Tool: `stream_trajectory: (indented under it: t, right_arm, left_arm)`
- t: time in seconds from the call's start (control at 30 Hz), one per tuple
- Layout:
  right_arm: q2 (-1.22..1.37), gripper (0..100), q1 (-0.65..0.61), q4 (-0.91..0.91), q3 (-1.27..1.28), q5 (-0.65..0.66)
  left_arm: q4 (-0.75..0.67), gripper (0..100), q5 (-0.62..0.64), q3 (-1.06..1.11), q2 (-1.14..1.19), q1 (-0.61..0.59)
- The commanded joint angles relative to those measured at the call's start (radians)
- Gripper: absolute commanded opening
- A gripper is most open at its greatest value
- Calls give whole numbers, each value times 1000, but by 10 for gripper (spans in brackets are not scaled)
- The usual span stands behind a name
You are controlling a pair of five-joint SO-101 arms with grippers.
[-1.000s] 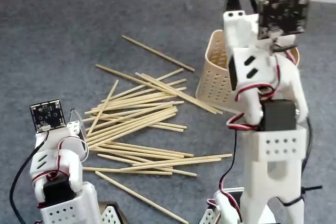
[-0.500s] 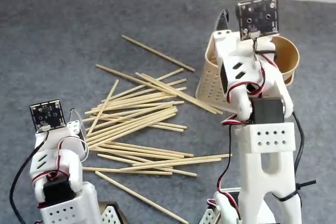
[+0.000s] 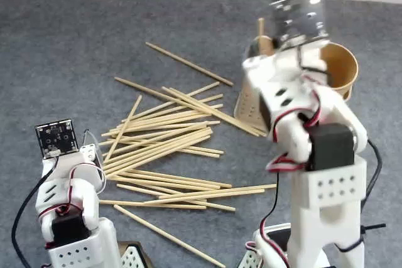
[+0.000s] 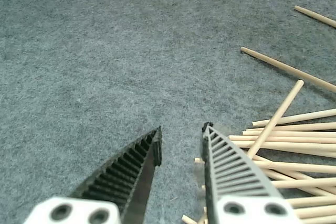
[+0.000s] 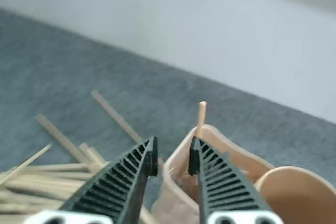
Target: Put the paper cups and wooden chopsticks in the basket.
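Chopstick [image 5: 201, 117] just beyond right fingers [image 5: 220, 182]

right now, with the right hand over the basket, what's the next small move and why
Probably lift the right hand clear of the cream perforated plastic basket and swing it over to the scattered wooden chopsticks. The hand is open and holds nothing, one thin wooden chopstick already stands upright in the basket, and many lie on the grey carpet.
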Motion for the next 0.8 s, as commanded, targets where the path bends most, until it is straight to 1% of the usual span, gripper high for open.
stream_trajectory:
  t: [0.0, 0.17, 0.43, 0.6, 0.77]
  right_arm:
    - [-13, 112, -85, 134, -104, -8]
    - [-13, 112, -171, 234, -108, -84]
    - [-4, 112, -311, 341, -77, -83]
    - [-2, 112, -390, 321, 58, -83]
    - [-1, 112, -446, 163, 288, -63]
  left_arm:
    - [-18, 140, 6, -7, -12, -7]
    - [-18, 140, 6, -7, -12, -7]
    - [-18, 140, 6, -7, -12, -7]
    - [-18, 140, 6, -7, -12, -7]
    - [-18, 140, 6, -7, -12, -8]
